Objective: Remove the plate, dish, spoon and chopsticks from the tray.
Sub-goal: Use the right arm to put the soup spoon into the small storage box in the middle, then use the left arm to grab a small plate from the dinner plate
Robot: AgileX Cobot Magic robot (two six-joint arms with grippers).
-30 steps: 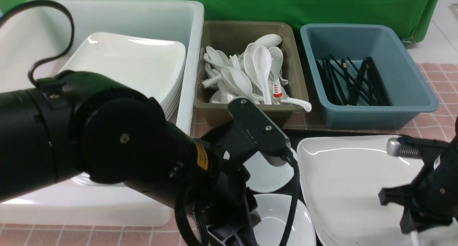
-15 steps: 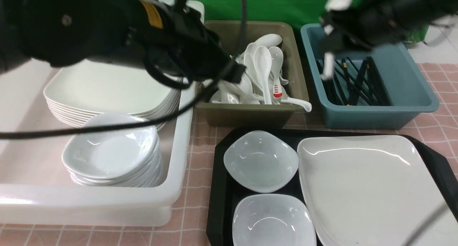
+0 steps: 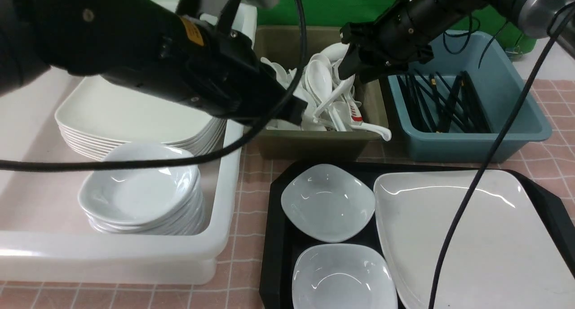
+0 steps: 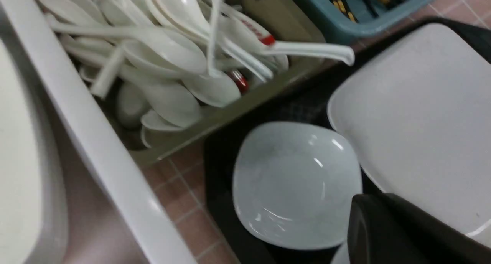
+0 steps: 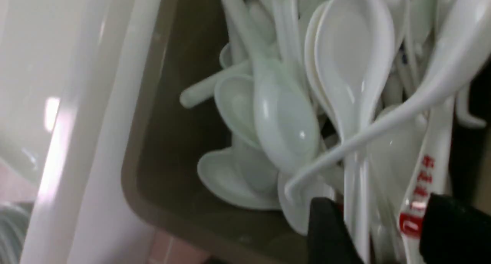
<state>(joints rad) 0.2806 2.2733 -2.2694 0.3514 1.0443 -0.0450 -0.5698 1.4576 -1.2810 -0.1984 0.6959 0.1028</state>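
Observation:
The black tray [image 3: 275, 237] holds the large white plate [image 3: 462, 237] and two small white dishes [image 3: 328, 202] [image 3: 343, 277]. My right gripper [image 3: 351, 73] hovers open over the olive bin's spoon pile [image 3: 323, 93]. In the right wrist view its jaws [image 5: 383, 233] stand apart above the pile, where a plain white spoon [image 5: 452, 56] lies slantwise on top. Black chopsticks [image 3: 442, 104] lie in the blue bin. My left gripper [image 3: 298, 113] hangs shut and empty in front of the left part of the olive bin.
A white tub [image 3: 227, 201] on the left holds a stack of large plates [image 3: 134, 111] and a stack of small dishes [image 3: 139, 192]. The olive bin [image 3: 314, 143] and blue bin [image 3: 471, 145] stand behind the tray. The right arm's cable [image 3: 462, 210] hangs over the plate.
Both arms have risen from the tray. The right gripper carried a white spoon from over the blue bin to the olive bin and opened; the spoon has left its jaws.

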